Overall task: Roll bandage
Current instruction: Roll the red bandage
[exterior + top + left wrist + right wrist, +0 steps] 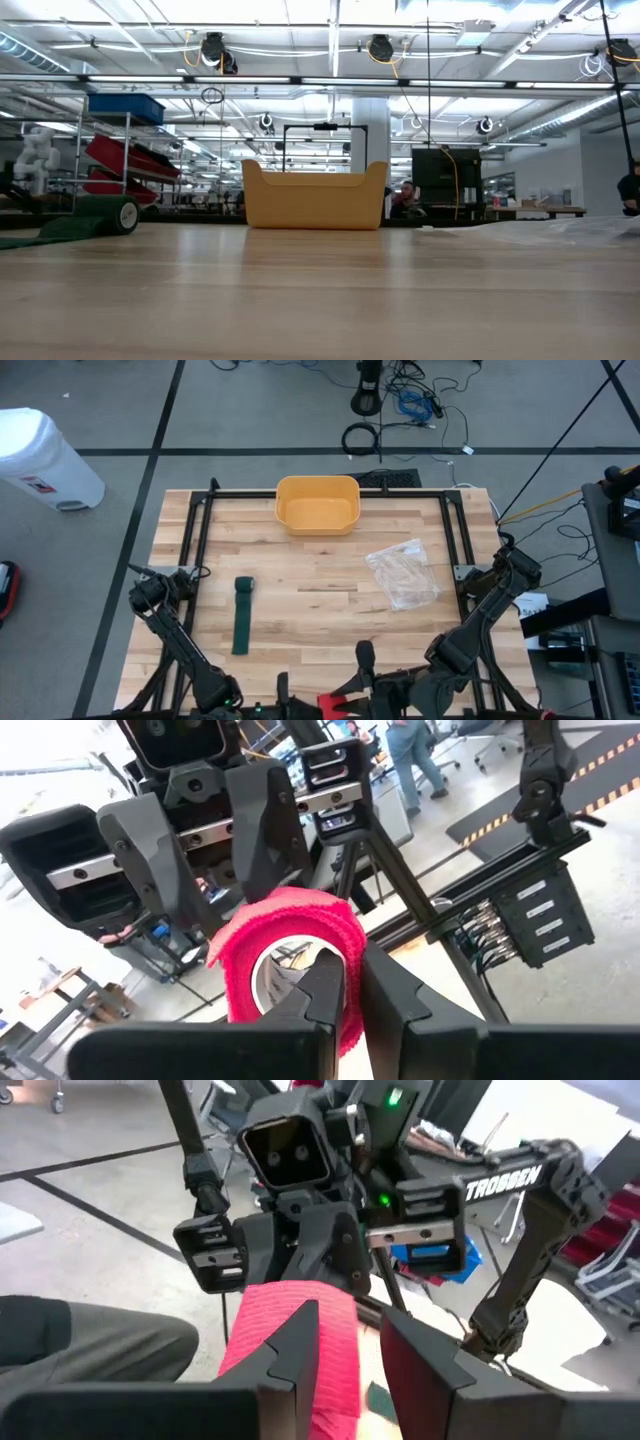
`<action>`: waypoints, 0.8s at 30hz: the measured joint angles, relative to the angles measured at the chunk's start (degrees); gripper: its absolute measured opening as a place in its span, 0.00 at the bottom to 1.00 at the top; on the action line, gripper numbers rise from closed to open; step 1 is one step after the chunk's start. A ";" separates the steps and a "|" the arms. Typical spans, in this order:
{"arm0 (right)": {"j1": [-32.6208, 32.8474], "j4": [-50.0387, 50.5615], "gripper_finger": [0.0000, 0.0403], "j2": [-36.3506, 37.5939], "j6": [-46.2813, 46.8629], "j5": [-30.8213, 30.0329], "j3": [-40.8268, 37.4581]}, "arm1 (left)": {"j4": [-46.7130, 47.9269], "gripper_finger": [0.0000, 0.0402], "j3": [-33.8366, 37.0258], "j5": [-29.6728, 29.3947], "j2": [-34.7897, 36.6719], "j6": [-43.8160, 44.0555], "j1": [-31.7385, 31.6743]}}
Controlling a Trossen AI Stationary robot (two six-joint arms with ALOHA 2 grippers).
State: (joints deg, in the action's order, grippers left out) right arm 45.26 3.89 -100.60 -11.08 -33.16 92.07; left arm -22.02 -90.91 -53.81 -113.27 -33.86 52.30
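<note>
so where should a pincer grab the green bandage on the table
Take the green bandage at its far end, by the small rolled part, coming straight down from above. The rest lies flat as a thin strip on the table, offering little to pinch; the roll stands proud.

Grey taped floor [250,420], ceiling lights [300,10], possibly storage racks [125,150].

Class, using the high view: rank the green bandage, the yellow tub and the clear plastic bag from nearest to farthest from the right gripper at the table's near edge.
From the right gripper, which is part open at the red bandage roll:
1. Clear plastic bag, on the right side of the table.
2. Green bandage, on the left; close to the bag's distance, so this order is tentative.
3. Yellow tub, at the far edge, clearly farthest.
</note>
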 joint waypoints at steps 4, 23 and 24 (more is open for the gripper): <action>0.48 -2.40 0.23 0.00 -0.83 -0.16 0.00 | -0.13 0.07 -0.04 0.34 0.02 -0.12 0.03; -1.38 2.52 0.23 0.00 1.23 -1.54 0.00 | 0.45 0.07 -0.02 -0.55 0.02 0.06 0.01; -1.35 2.62 0.23 0.00 0.62 -3.14 0.00 | 0.41 0.07 -0.02 -0.59 0.02 0.06 0.01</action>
State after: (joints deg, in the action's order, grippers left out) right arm 43.91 6.51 -100.60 -10.45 -36.30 92.07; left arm -21.61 -90.94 -54.39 -113.25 -33.80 52.31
